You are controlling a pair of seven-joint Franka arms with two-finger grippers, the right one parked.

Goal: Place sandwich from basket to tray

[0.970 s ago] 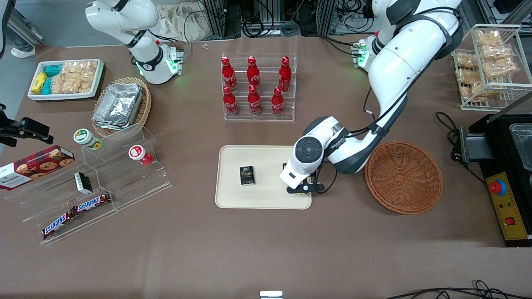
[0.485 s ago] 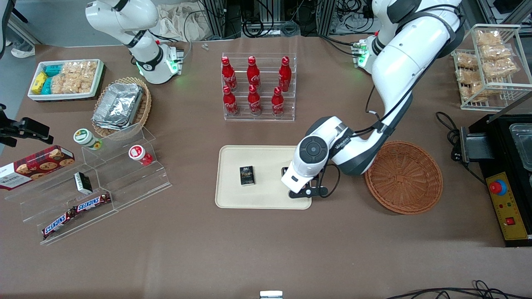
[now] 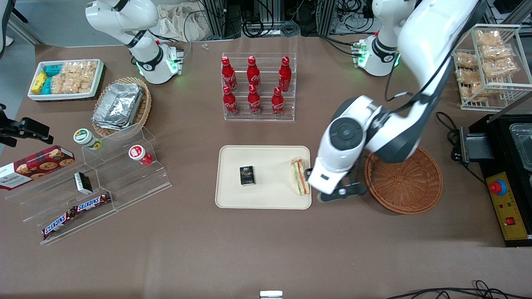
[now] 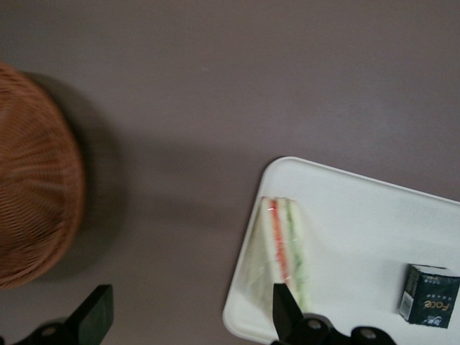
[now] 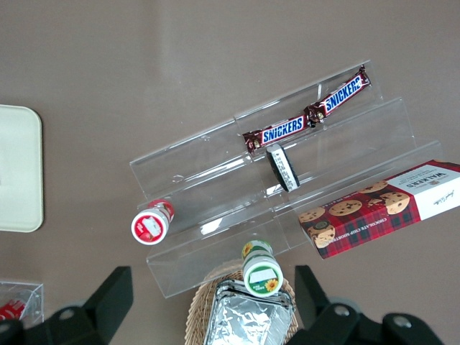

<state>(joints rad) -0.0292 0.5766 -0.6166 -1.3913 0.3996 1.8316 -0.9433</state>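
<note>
You can see the sandwich [image 3: 300, 177] lying on the cream-beige tray [image 3: 262, 199], at the tray's end nearest the working arm, its green and orange-red filling layers showing along the edge. A small black box [image 3: 247, 175] sits on the same tray, well apart from the sandwich and toward the parked arm's end. Your gripper [image 3: 337, 193] hangs above the bare brown table [image 3: 266, 249] between the tray and the reddish-brown wicker basket [image 3: 403, 177], clear of the sandwich. In the wrist view its black fingertips [image 4: 95, 316] stand spread wide with nothing between them, the sandwich [image 4: 284, 248] below one tip and the basket [image 4: 36, 180] off past the other. You will find the basket holding nothing that the front view shows.
</note>
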